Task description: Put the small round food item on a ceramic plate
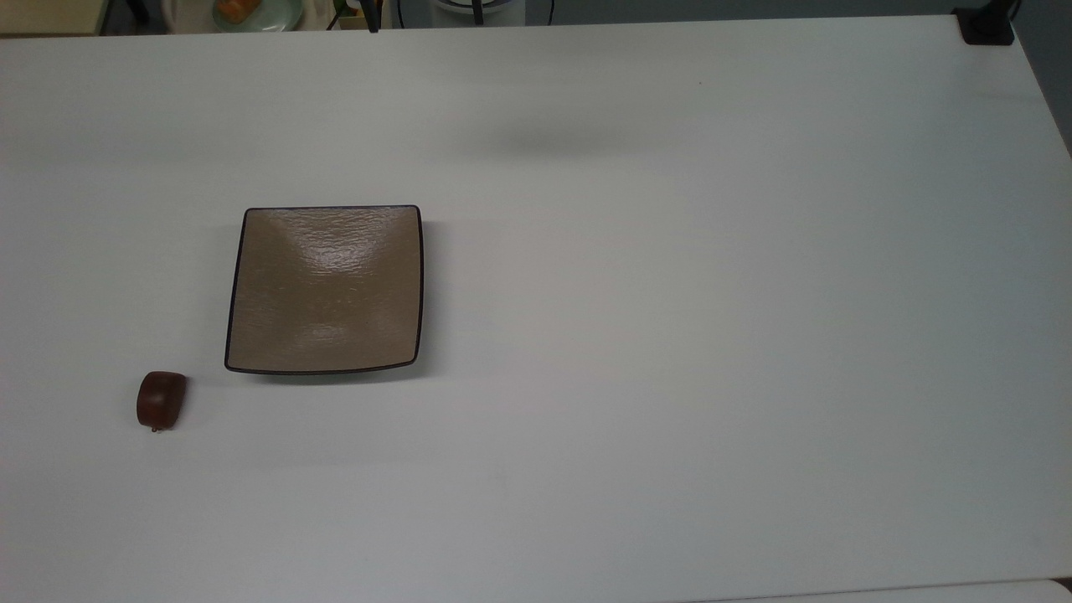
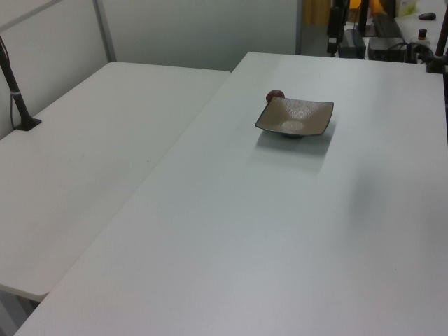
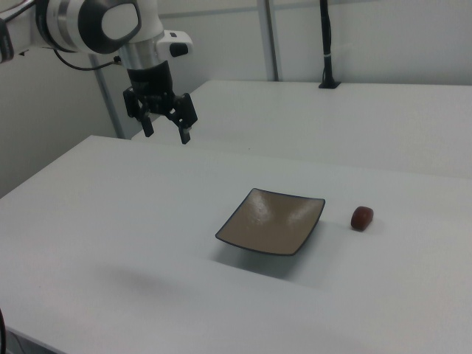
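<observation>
The small round food item (image 1: 161, 400) is a glossy dark reddish-brown lump lying on the white table, just off the plate's lower left corner in the top view. It also peeks out behind the plate (image 2: 275, 95) and sits to the plate's right (image 3: 362, 217). The square tan ceramic plate (image 1: 325, 288) (image 2: 295, 117) (image 3: 271, 220) has a thin dark rim and nothing on it. My gripper (image 3: 167, 131) hangs open and empty high above the table, well to the left of and behind the plate in the right view.
The white table (image 1: 670, 335) stretches wide to the top view's right. A second white table (image 2: 84, 161) adjoins it. A black post base (image 1: 986, 25) stands at the far corner. Clutter and a dish with food (image 1: 251, 10) lie beyond the table edge.
</observation>
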